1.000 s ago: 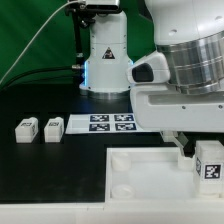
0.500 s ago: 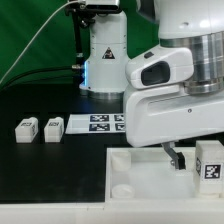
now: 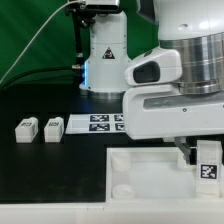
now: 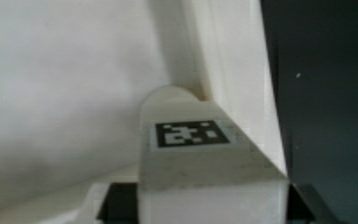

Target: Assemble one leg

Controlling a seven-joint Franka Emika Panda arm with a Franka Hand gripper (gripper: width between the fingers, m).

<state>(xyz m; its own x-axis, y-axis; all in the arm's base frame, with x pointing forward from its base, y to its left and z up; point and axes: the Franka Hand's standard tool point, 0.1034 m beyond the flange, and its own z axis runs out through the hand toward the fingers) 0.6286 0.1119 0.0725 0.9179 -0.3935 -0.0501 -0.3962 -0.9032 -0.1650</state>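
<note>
One small white leg (image 3: 208, 164) (image 4: 194, 150) stands upright at the exterior view's right, near the front, its black-and-white tag facing out. A second leg (image 3: 25, 128) and a third leg (image 3: 53, 128) sit side by side at the exterior view's left.

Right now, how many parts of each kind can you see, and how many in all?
legs: 3, two loose at the exterior view's left, one over the panel at its right
square panel: 1
marker board: 1
Total: 5
</note>
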